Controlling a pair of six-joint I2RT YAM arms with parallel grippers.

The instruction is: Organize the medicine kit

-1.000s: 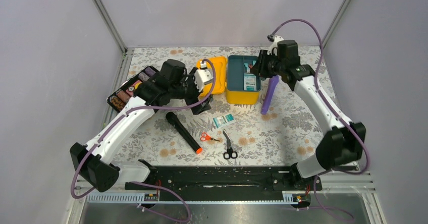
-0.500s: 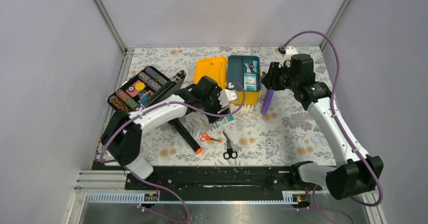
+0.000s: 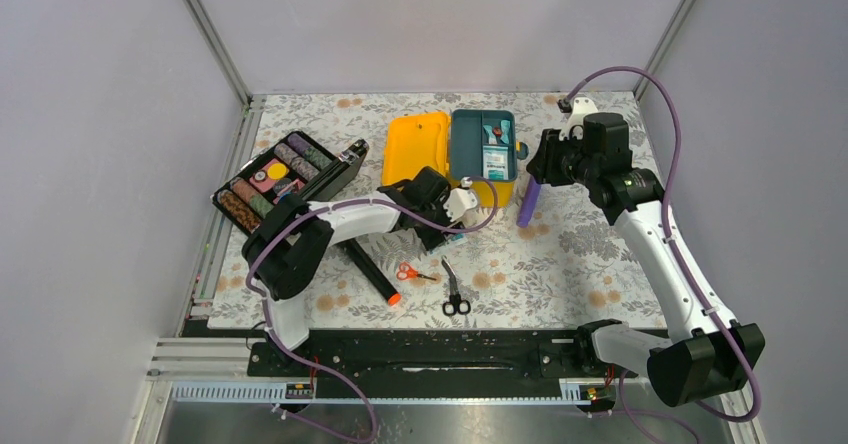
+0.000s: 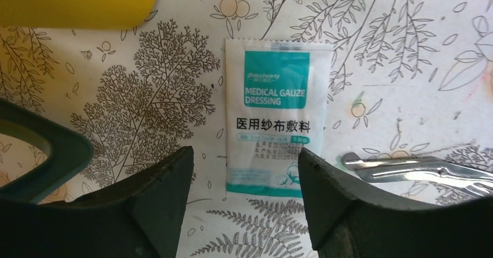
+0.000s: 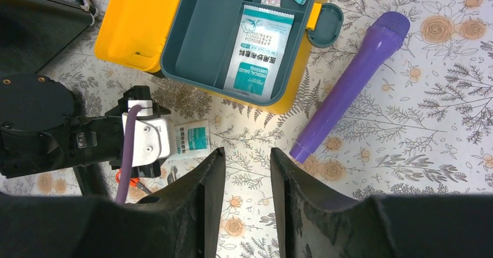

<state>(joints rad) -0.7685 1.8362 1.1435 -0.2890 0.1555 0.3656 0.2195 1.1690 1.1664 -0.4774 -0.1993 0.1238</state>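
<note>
Medicine kit (image 3: 418,146) sitting at the top middle of the overhead view, lid lying flat out to its left.
It's showing bright yellow walls, a teal divided tray and a teal latch, with a gauze dressing (image 5: 258,52) lying inside. Left gripper (image 4: 244,176) is hovering with jaws spread either side of a loose gauze packet (image 4: 273,113), not pinching it; right gripper (image 5: 247,171) is hanging slightly parted, carrying nothing.
</note>
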